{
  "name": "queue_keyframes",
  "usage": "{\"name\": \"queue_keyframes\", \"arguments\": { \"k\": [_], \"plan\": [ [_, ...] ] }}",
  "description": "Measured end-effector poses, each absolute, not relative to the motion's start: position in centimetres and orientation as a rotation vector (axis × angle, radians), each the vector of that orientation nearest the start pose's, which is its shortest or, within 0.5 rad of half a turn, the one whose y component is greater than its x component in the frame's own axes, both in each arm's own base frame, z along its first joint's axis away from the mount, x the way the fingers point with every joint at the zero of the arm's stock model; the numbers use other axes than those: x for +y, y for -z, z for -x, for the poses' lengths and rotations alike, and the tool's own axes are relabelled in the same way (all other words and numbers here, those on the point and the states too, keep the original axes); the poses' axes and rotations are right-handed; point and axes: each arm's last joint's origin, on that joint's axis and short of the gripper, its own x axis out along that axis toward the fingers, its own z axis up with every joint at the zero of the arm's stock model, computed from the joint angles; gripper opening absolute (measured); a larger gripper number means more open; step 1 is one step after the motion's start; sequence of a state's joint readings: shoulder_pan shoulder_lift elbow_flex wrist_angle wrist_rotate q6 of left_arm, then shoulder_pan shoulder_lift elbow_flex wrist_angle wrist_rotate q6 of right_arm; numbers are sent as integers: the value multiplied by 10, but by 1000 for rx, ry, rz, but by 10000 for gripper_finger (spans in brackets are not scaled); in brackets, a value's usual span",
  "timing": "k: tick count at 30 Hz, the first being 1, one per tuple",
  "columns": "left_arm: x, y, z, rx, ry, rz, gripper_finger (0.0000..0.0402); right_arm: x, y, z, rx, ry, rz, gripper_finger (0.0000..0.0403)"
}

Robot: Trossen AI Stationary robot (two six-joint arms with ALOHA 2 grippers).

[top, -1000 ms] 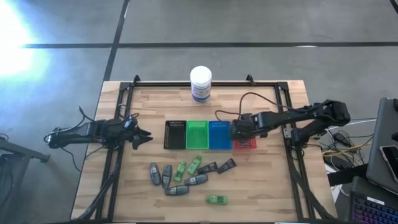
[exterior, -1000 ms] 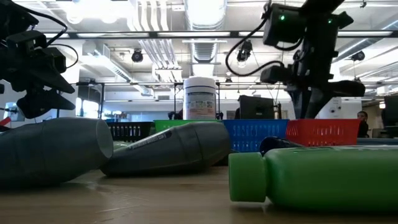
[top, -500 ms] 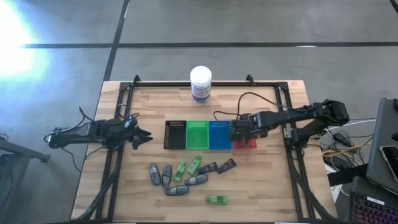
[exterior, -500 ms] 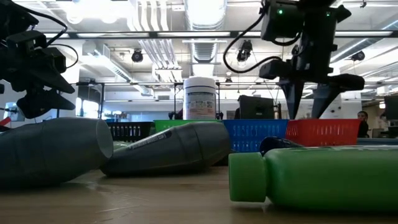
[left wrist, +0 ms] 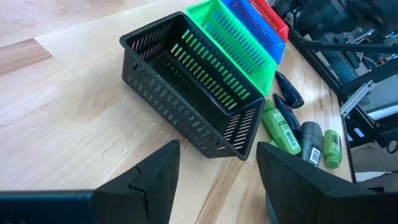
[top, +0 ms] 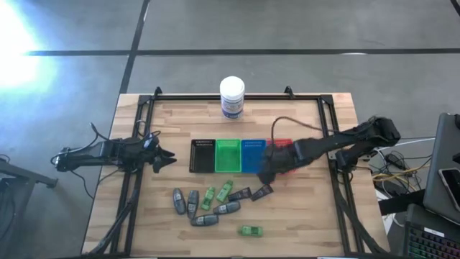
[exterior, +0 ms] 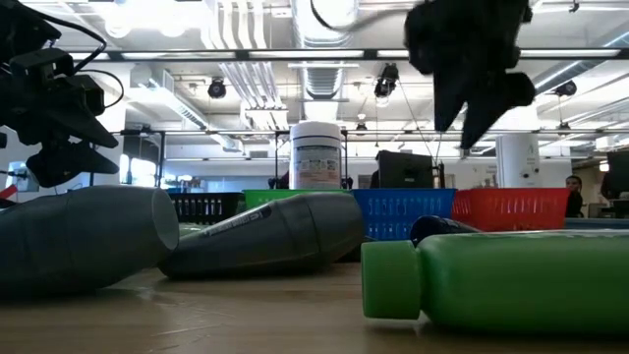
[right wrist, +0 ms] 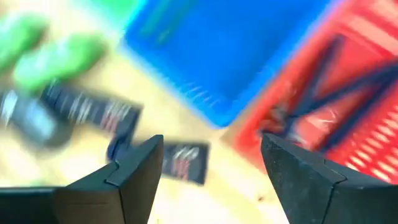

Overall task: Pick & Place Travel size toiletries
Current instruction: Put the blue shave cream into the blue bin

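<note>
The travel size toiletries lie loose near the table's front: grey tubes [top: 178, 201], green bottles [top: 225, 190] and two dark tubes [top: 262, 191]. Dark razors [right wrist: 323, 87] lie inside the red bin [top: 282, 144]. My right gripper [top: 263, 175] hangs open in the air over the near ends of the blue bin [top: 252, 150] and the red bin, just beyond the dark tubes [right wrist: 183, 160], with nothing between its fingers. My left gripper [top: 168, 157] waits open left of the black bin [left wrist: 193, 93].
Black, green [top: 228, 155], blue and red bins stand side by side at mid table. A big white jar [top: 232, 96] stands at the far edge. A single green bottle [top: 251, 231] lies nearest the front edge. Bare wood lies right of the toiletries.
My right gripper has opened above the red bin, then risen and swung toward the table's near edge and left, ending over the bins' near ends close to the dark tubes. My left arm has kept still.
</note>
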State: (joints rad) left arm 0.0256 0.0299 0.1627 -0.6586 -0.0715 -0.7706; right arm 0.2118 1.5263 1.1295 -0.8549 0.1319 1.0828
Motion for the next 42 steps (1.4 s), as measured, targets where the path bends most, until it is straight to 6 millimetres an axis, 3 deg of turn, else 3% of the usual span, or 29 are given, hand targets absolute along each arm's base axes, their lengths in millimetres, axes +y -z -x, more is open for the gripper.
{"name": "queue_keyframes", "arguments": {
  "k": [9, 14, 26, 31, 42],
  "plan": [
    [4, -155, -75, 462, -291, 740, 218, 129, -226, -317, 1261, 99, -181, 229],
    [4, -155, -75, 461, -291, 740, 218, 149, -208, -332, 1365, -38, -15, 225],
    [4, -155, -75, 459, -291, 740, 218, 148, -175, -354, 1438, -176, 247, 261],
    [4, -155, -75, 459, -290, 740, 218, 143, -160, -360, 1451, -184, 270, 267],
    [4, -155, -75, 457, -292, 748, 218, 126, -143, -367, 1505, -202, 182, 213]
  ]
}}
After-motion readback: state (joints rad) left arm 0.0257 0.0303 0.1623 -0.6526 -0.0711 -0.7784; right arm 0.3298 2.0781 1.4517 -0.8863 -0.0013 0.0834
